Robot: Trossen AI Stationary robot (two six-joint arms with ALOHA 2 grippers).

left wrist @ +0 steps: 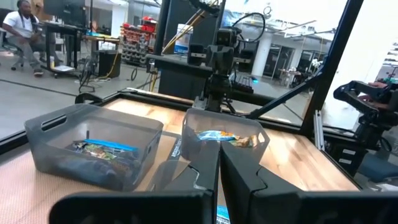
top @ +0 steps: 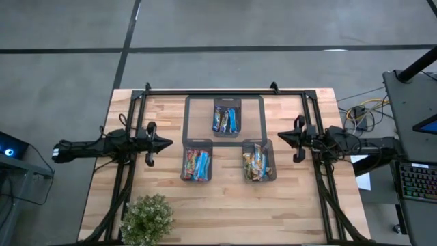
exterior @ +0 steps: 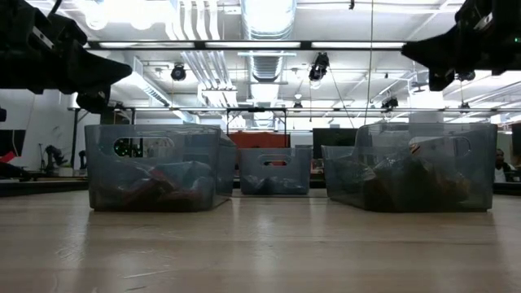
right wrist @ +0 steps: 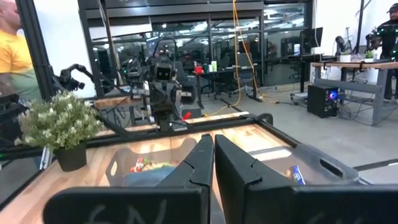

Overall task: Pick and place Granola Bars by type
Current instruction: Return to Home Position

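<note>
High view: noting granola bars [top: 196, 165] lying sorted in three bins [top: 227, 100] mid-surface [top: 225, 212], with left end effector [top: 167, 143] and right end effector [top: 281, 139] hovering clenched, empty, well apart from them.
Low view: confirming bars sitting low inside bins.
Wrist views: confirming fingers [left wrist: 196, 183] pressing together on nothing.
Judging bars light, slippery, crushable; advising pinching across the middle.

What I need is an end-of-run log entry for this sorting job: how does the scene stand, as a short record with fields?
left gripper: shut, empty, raised left of the bins
right gripper: shut, empty, raised right of the bins
upper bin: mostly blue bars
lower left bin: red-and-blue bars
lower right bin: brownish-gold bars
loose bars on table: none seen
potted plant: table's lower left corner in the high view
</note>
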